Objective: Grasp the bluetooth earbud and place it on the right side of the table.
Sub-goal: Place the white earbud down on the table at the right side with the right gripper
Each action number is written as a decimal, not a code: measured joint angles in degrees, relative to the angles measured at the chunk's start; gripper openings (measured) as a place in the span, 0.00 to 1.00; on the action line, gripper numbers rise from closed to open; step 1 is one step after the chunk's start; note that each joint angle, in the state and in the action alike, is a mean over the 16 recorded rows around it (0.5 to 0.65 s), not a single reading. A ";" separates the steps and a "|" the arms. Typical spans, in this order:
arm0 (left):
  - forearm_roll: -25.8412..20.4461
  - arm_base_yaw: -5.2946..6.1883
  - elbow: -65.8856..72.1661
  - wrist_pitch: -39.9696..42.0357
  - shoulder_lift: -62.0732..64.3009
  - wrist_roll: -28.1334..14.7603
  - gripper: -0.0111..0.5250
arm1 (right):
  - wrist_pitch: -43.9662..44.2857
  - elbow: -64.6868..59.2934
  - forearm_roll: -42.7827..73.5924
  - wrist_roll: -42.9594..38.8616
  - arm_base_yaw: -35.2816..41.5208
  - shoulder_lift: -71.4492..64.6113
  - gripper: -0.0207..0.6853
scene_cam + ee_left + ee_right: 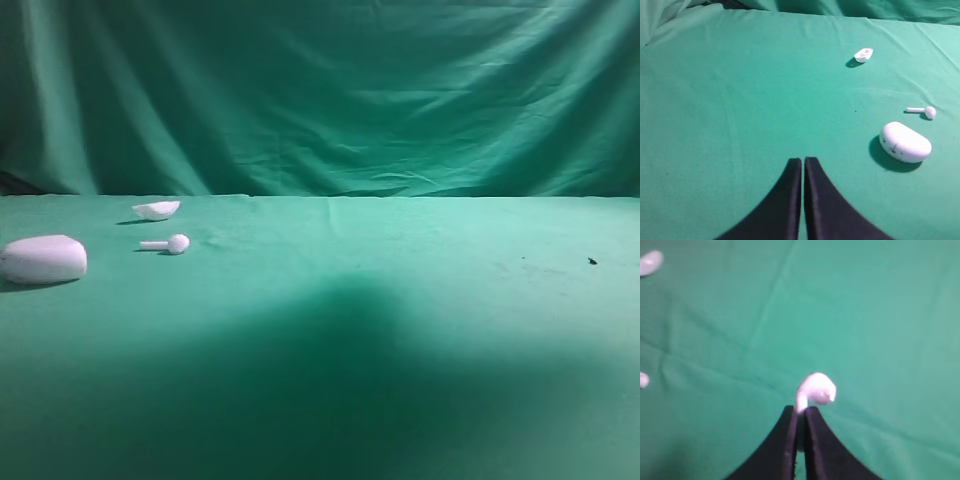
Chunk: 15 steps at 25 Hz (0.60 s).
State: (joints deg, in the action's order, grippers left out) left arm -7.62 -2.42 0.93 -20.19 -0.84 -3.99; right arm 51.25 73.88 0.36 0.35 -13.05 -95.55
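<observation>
In the right wrist view the bluetooth earbud point(816, 389), small and glossy white, sticks out past my right gripper point(800, 410), which is shut on its stem above the green table point(880, 315). Its bulb head points up and right of the black fingertips point(790, 415). My left gripper point(803, 161) is shut with nothing between its fingers, hovering over bare cloth. Neither gripper shows in the exterior high view, and the held earbud is out of that view too.
At the table's left lie a white oval case point(43, 259) point(905, 142), a longer-stemmed white earbud point(168, 243) point(923, 111) and a white half-shell point(156, 209) point(863, 54). A tiny dark speck point(592, 261) sits on the right. A broad shadow covers the front middle.
</observation>
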 joint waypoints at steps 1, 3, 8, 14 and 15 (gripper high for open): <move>0.00 0.00 0.00 0.00 0.00 0.00 0.02 | -1.95 -2.81 -0.15 -0.06 0.43 0.26 0.03; 0.00 0.00 0.00 0.00 0.00 0.00 0.02 | -5.51 -7.63 -0.45 -0.18 0.99 0.21 0.03; 0.00 0.00 0.00 0.00 0.00 0.00 0.02 | -12.15 -14.99 -1.03 -0.45 1.28 -2.10 0.03; 0.00 0.00 0.00 0.00 0.00 0.00 0.02 | -15.47 -17.38 -1.40 -0.66 1.28 -5.30 0.09; 0.00 0.00 0.00 0.00 0.00 0.00 0.02 | -15.68 -17.41 -1.45 -0.66 1.28 -5.72 0.12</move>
State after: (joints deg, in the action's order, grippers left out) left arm -7.62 -2.42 0.93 -20.19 -0.84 -3.99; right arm 35.57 56.47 -1.08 -0.31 -11.77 -101.27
